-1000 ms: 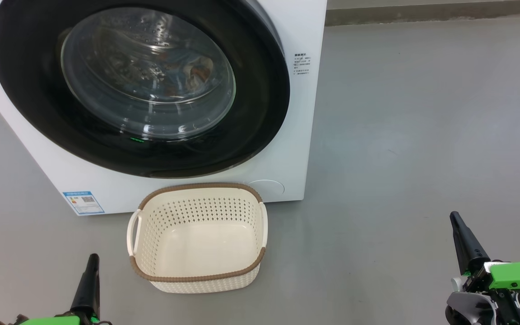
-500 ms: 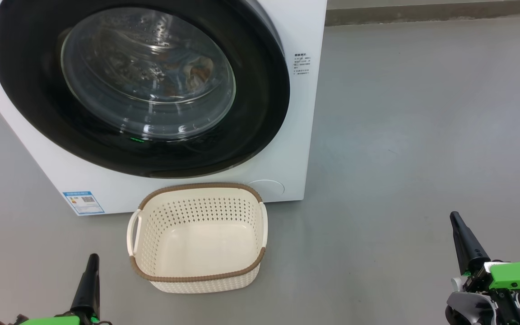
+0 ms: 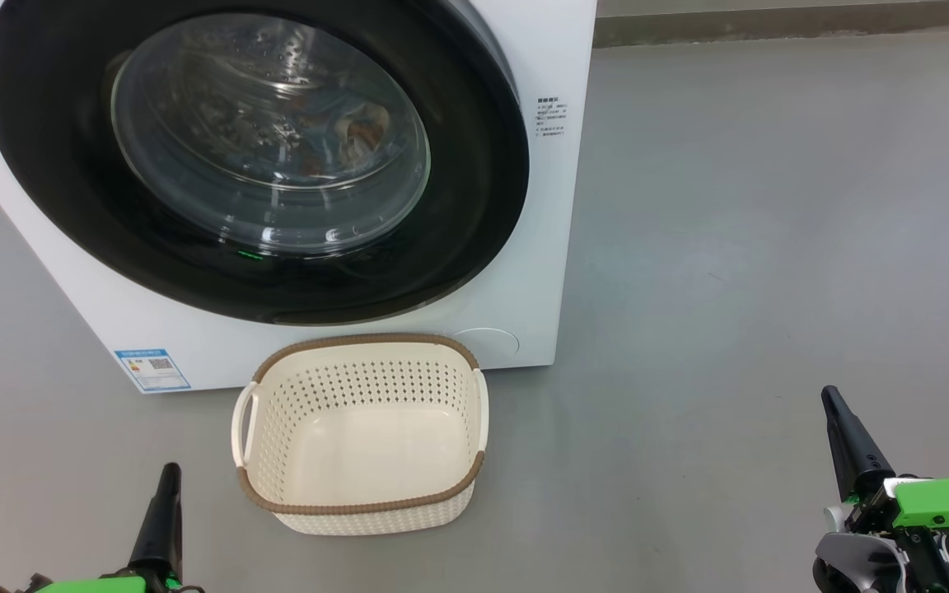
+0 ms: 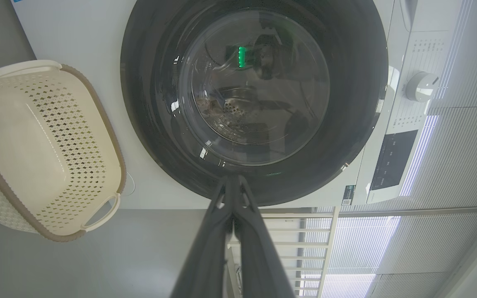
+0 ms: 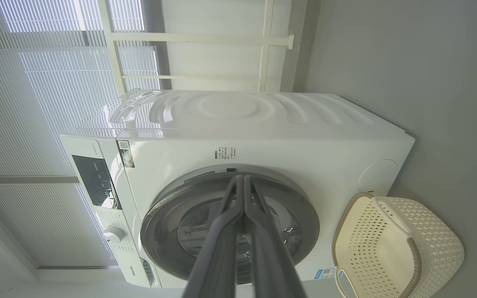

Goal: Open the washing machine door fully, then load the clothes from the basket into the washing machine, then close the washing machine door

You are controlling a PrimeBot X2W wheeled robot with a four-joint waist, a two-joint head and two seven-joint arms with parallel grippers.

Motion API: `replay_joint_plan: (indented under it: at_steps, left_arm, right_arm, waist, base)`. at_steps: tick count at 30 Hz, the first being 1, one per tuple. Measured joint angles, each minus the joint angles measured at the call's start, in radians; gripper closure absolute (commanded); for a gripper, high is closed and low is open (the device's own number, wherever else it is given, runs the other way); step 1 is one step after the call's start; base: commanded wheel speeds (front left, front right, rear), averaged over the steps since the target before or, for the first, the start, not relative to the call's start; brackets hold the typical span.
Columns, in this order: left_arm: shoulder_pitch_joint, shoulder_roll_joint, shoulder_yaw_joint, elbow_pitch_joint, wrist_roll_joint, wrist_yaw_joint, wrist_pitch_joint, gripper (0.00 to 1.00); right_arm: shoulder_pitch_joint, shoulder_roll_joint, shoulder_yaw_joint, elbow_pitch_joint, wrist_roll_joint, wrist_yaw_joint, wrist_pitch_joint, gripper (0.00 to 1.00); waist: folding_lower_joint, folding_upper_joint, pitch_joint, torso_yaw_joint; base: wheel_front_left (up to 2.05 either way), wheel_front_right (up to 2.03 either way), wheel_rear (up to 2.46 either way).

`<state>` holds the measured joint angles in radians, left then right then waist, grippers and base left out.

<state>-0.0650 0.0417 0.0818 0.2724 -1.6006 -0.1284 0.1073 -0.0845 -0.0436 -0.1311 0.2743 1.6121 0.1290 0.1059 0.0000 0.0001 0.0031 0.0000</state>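
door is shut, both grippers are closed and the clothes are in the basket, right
Not quite. The head view shows the basket empty. The clothes are inside the washing machine, visible through the glass of the door. The rest holds: the door is shut, and the left gripper and right gripper are both closed.

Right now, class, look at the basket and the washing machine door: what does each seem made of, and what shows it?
The basket: cream moulded plastic, matte, judging by its even punched holes; the brown rim looks textured, material unclear. The washing machine door: glossy black surround, probably plastic, with a clear bulging centre that looks like glass, given its sharp reflections.
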Motion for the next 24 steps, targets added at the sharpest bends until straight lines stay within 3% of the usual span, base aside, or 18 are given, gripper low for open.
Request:
replay_joint_plan:
  at_steps: [24]
  left_arm:
    - [0.0, 0.0, 0.0, 0.0, 0.0, 0.0, 0.0, 1.0]
  right_arm:
    - [0.0, 0.0, -0.001, 0.0, 0.0, 0.0, 0.0, 1.0]
  waist:
    - [0.0, 0.0, 0.0, 0.0]
  base:
    - [0.0, 0.0, 0.0]
